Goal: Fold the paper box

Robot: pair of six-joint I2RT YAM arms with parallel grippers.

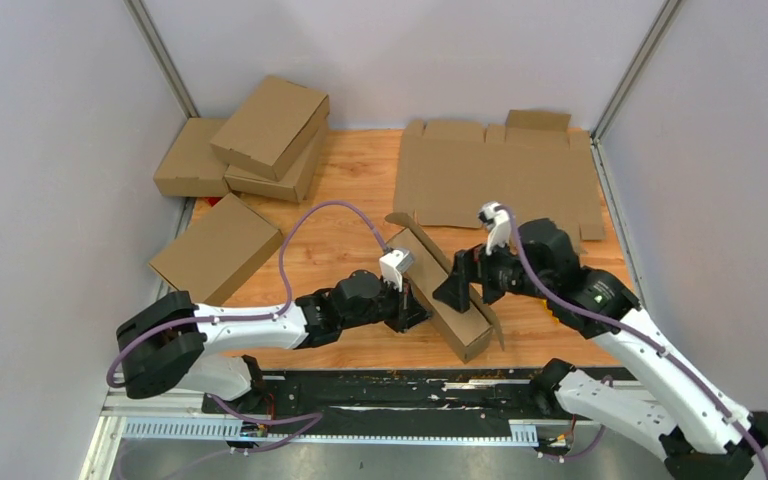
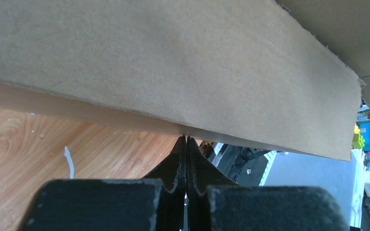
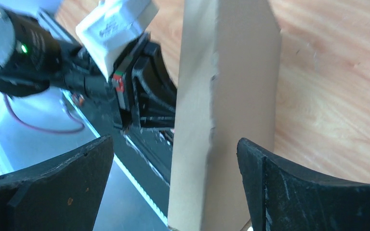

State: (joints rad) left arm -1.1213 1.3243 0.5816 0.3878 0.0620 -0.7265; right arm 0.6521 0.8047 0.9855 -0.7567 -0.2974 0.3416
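The paper box (image 1: pixel 447 297) stands half-folded on its long edge in the middle of the wooden table, one panel rising toward the back left. My left gripper (image 1: pixel 415 312) is on its left side. In the left wrist view its fingers (image 2: pixel 187 140) are shut together with nothing between them, their tips against the box's brown panel (image 2: pixel 173 62). My right gripper (image 1: pixel 458 290) is on the box's right side. It is open (image 3: pixel 175 140), and an upright cardboard flap (image 3: pixel 221 96) stands between its fingers without touching either one.
A flat die-cut cardboard sheet (image 1: pixel 500 180) lies at the back right. Folded brown boxes are stacked at the back left (image 1: pixel 270 135), with another (image 1: pixel 216 250) nearer on the left. Grey walls close in both sides. The black base rail (image 1: pixel 380 390) runs along the near edge.
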